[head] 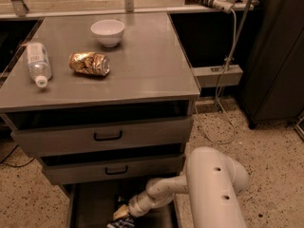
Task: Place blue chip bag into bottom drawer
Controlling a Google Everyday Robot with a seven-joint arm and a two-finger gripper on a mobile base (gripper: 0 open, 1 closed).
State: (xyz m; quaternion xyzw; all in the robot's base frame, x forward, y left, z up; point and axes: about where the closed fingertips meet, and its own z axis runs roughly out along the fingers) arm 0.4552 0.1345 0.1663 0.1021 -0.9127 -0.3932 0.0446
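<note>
A big grey cabinet [142,65] fills most of the view, and the robot's fat white arm [213,184] bends down in front of it on the right. At the very bottom, the bottom drawer [90,204] is pulled out and open. Above it are two drawers with black handles [108,136], and both look partly open. On top of the cabinet are a white bowl [108,31] at the back, a plastic bottle [37,63] lying on its side at the left, and a squashed gold can [89,63] next to it. The blue chip bag [118,222] is down low inside the bottom drawer, right at the lower edge of the view. The gripper [122,213] is down there too, touching the bag or just above it. I cannot tell if it is gripping the bag or not. I think this is the putting-down step. Next, the bag needs to lie flat in the drawer, and then the arm should lift up and out without bumping the drawer above.
</note>
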